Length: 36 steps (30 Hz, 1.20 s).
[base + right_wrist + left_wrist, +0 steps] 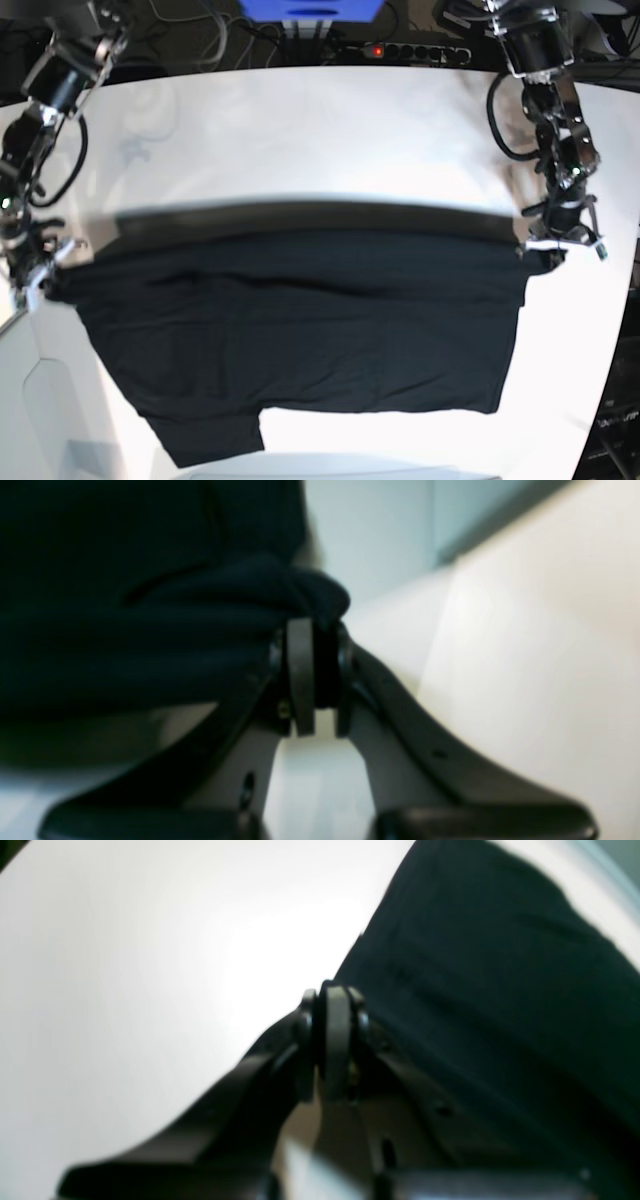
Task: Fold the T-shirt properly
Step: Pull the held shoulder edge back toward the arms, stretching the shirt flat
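**A:** Start at your pincers. What do they have?

**B:** Your right pincer [315, 675] is clamped on a bunched corner of the T-shirt [300, 340]. In the right wrist view you can see dark cloth wedged between the two pads and spilling over the top of them in a rounded wad. In the base view that pincer sits at the picture's left edge, right at the shirt's upper corner.

**A:** And the left one?

**B:** Your left pincer [334, 1035] is closed too, pads pressed together. In the left wrist view the black cloth hangs just beside and behind it. That view is too blurred for you to see fabric between the pads, but in the base view the pincer meets the shirt's other upper corner, at the picture's right, and the cloth runs taut from it.

**A:** So where does the shirt lie?

**B:** It is stretched between your two pincers, upper edge pulled nearly straight across the white counter [330, 140]. The body hangs toward the near edge as a broad black sheet with soft wrinkles. One flap drops lower at the picture's lower left.

**A:** Anything beyond it?

**B:** A band of shadow lies on the counter just behind the upper edge. Cables and a power strip [405, 50] sit past the far rim.
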Tool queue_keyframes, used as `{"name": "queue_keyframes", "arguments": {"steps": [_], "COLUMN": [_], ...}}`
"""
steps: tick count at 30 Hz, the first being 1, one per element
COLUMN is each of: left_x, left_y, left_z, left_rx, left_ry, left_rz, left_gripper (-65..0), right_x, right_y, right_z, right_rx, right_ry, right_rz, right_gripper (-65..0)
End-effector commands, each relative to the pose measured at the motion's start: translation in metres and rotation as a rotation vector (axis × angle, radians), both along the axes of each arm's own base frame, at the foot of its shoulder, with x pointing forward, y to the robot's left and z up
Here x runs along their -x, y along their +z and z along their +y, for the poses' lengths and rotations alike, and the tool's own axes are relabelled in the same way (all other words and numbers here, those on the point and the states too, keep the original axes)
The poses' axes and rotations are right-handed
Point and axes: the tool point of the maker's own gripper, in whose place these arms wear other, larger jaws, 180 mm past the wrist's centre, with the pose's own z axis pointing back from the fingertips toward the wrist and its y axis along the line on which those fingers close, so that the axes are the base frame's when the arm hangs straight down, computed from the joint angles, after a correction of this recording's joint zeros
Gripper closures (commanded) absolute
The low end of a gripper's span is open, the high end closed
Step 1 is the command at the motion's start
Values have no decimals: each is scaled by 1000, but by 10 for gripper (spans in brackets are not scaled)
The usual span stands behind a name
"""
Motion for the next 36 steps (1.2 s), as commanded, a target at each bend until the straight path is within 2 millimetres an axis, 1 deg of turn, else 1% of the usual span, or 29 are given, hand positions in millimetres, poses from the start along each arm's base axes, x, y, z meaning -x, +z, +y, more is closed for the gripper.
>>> {"name": "queue_keyframes", "arguments": {"steps": [1,3,4,6,7,10,12,13,15,17,20,23,25,26,28,30,32,33,36], "left_x": [-15,-26,-34,-44,-48,-52,-50,-50,-41,-32,-7,14,34,40,53,62,76,82,101], "left_y": [32,40,46,57,61,66,64,63,52,46,38,26,20,18,9,4,-5,-9,-25], "left_z": [9,5,4,1,0,0,0,-1,0,-1,10,15,23,25,23,21,20,20,20], "left_rx": [-46,-22,-12,0,6,9,9,8,8,0,-7,7,4,0,5,1,-4,-5,-2], "left_ry": [8,-8,-16,-26,-28,-29,-29,-30,-30,-34,4,42,74,79,85,82,79,79,82], "left_rz": [-83,-77,-82,-94,-101,-111,-105,-104,-74,-56,-36,-14,7,14,42,59,96,114,170], "left_gripper": [-1,-1,-1,-1,-1,-1,-1,-1,-1,-1,-1,-1,-1,-1,-1,-1,-1,-1,-1], "right_x": [-16,-36,-46,-65,-71,-79,-78,-76,-67,-53,-31,-8,9,17,31,46,60,69,94], "right_y": [28,42,48,58,62,73,75,72,60,54,41,30,20,15,5,-8,-17,-19,-28], "right_z": [-11,-6,-2,6,7,9,8,7,5,1,5,10,13,15,16,16,11,6,0], "right_rx": [41,53,55,46,41,38,45,45,49,80,119,155,176,184,191,192,191,193,175], "right_ry": [-2,25,43,66,70,72,68,62,57,59,73,92,107,114,123,128,114,100,57], "right_rz": [-61,-78,-87,-104,-112,-138,-132,-120,-79,-54,-15,20,51,68,100,142,174,184,206], "right_gripper": [0,0,0,0,0,0,0,0,0,0,0,0,0,0,0,0,0,0,0]}}
